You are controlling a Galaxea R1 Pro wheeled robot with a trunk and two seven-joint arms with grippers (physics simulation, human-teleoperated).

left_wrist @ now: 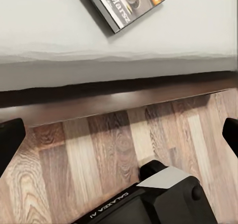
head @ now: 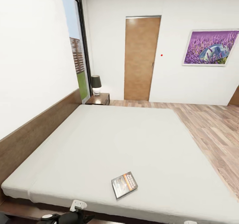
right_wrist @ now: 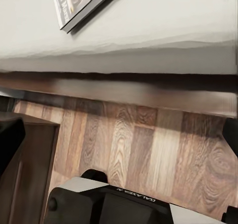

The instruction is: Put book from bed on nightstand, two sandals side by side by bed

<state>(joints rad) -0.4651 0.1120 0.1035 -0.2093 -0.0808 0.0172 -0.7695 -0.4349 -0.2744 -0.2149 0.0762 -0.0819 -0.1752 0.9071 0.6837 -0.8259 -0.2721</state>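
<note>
Head view: the book [head: 124, 184] lies flat on the bed [head: 109, 141] near its near edge; the nightstand [head: 98, 99] with a lamp [head: 96, 84] stands at the far corner.
Left wrist view: left hand [left_wrist: 119, 137] spread wide, empty, over the wood floor [left_wrist: 99, 154]; book [left_wrist: 130, 3] on the mattress.
Right wrist view: right hand [right_wrist: 121, 134] spread wide, empty; book [right_wrist: 79, 3] by the mattress edge.

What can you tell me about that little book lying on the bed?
The book is a thin paperback with a dark cover, white lettering and an orange band. It lies flat and closed, cover up, turned at an angle on the pale grey mattress of the bed, close to the near edge. Only the mattress touches it; no gripper is on it.
</note>
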